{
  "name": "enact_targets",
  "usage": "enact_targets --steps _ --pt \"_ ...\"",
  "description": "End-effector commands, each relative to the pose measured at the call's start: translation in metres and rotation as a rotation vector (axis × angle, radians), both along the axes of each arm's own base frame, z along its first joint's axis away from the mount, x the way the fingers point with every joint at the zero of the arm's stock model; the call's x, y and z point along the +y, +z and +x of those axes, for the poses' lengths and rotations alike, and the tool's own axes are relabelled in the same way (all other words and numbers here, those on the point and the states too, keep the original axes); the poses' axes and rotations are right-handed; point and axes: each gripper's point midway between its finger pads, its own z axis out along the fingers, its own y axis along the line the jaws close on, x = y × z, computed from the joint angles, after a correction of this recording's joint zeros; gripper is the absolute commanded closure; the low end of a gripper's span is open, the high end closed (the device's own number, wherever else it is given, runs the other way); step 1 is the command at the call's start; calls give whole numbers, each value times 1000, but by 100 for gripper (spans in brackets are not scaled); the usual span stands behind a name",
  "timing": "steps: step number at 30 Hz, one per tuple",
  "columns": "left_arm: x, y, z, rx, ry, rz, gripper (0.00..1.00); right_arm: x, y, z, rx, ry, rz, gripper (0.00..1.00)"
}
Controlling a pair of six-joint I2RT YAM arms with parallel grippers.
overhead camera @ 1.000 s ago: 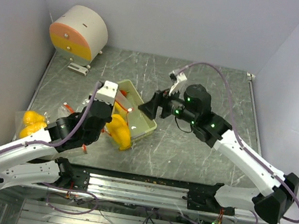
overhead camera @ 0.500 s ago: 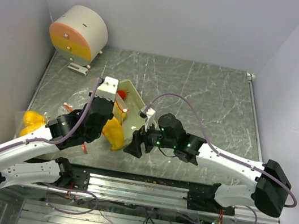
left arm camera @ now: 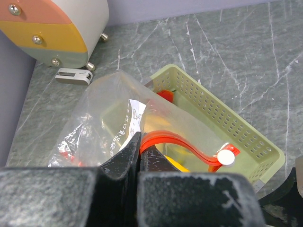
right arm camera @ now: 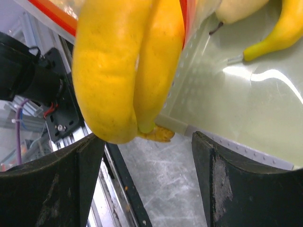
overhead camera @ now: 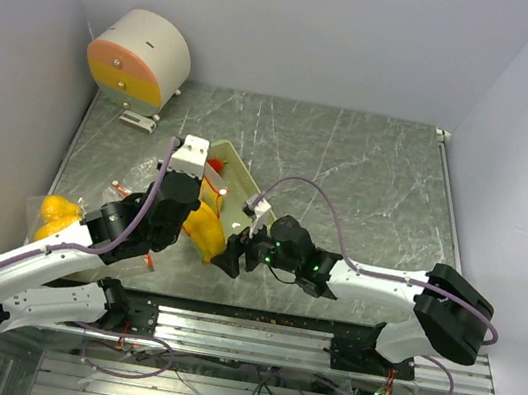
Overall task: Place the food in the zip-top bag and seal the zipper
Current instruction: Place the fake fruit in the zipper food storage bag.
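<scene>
The left arm is reached forward from its base to the near-left side of the tray [left arm camera: 236,127]. The left gripper [left arm camera: 139,156] is seen with its fingers pressed together on the mouth of the zip-top bag [left arm camera: 99,113], right where the zipper [left arm camera: 180,142] starts. The bag is held up over the tray's left half, with the zipper arched across the tray. The right arm is stretched low along the near edge of the table [overhead camera: 369,175] towards the tray's near end. The right gripper [right arm camera: 147,137] is spread wide with nothing gripped, and a yellow banana bunch [right arm camera: 123,66] hangs just ahead of its fingertips. The bunch is found at the tray's near end, beside its wall; whether it is inside the bag cannot be told. A red piece [left arm camera: 165,94] is lodged at the tray's far end. Open table surface is seen right of the tray and beyond it.
</scene>
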Motion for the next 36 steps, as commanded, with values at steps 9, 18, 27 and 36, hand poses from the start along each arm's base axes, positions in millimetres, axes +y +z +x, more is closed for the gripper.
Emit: enact_targets --steps 9,18,27,36 --pt "2 8 2 -19 19 -15 93 29 16 14 -57 -37 161 27" --pt "6 8 0 -22 27 -15 93 30 20 13 -49 -37 155 74" --pt "6 2 -2 -5 19 -14 93 26 74 15 -66 -40 94 97" --pt "-2 -2 -6 20 -43 -13 93 43 114 22 -2 -20 -14 97"
